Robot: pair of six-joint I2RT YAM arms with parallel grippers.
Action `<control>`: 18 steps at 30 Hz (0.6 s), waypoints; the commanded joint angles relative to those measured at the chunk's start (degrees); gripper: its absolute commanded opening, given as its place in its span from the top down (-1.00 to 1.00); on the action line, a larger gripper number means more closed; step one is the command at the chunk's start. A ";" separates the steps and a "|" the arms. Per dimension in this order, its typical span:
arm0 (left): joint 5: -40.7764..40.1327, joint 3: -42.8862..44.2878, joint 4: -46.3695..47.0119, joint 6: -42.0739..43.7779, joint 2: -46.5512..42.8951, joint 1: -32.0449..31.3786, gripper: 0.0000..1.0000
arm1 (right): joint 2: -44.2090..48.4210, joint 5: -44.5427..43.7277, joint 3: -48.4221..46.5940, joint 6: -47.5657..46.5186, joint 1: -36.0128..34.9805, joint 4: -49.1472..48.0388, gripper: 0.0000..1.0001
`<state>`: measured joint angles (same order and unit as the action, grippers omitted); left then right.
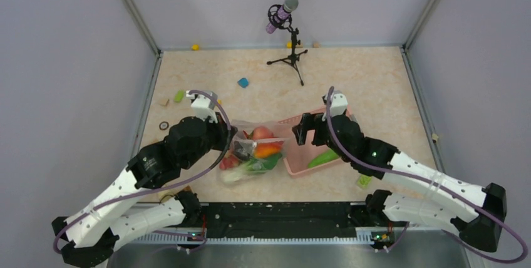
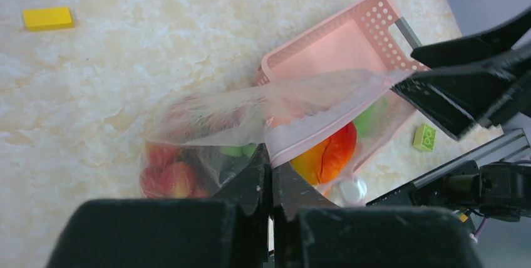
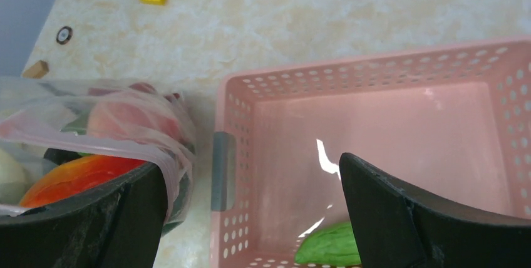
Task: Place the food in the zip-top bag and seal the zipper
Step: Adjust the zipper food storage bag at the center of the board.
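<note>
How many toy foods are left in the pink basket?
1: a green cucumber lying at the near side of the pink basket. The right arm covers part of the basket from above, so another could be hidden.

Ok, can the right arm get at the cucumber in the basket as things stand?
Probably yes. The right tool is open over the pink basket, and the cucumber lies uncovered inside, close below it. The bag beside one finger might snag.

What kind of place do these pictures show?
Probably a robot recording booth, not a kitchen: grey walls enclose the table, a microphone stands on it, and the food looks like toys.
</note>
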<state>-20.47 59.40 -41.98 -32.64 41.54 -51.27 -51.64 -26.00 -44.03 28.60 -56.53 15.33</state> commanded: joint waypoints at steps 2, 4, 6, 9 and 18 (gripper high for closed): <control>-3.05 -0.78 2.27 0.74 -1.09 0.90 1.00 | -8.49 5.05 -4.90 4.72 10.80 14.37 -0.97; -3.03 -1.22 2.50 0.82 -1.31 0.90 1.00 | -12.54 6.50 -6.56 5.34 12.81 17.44 -0.97; -2.98 -1.66 2.64 0.85 -1.57 0.93 1.00 | -16.19 7.00 -7.27 5.58 13.09 18.64 -0.97; -2.72 -2.17 2.82 0.92 -1.59 0.94 1.00 | -20.77 5.74 -7.84 5.72 13.19 19.63 -0.97; -2.87 -2.68 3.13 1.00 -1.64 1.03 1.00 | -22.89 6.88 -8.16 3.49 15.58 19.77 -0.97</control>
<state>-18.33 55.13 -40.49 -32.82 42.28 -51.24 -74.61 -11.25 -53.41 36.62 -44.88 24.53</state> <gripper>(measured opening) 0.015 0.987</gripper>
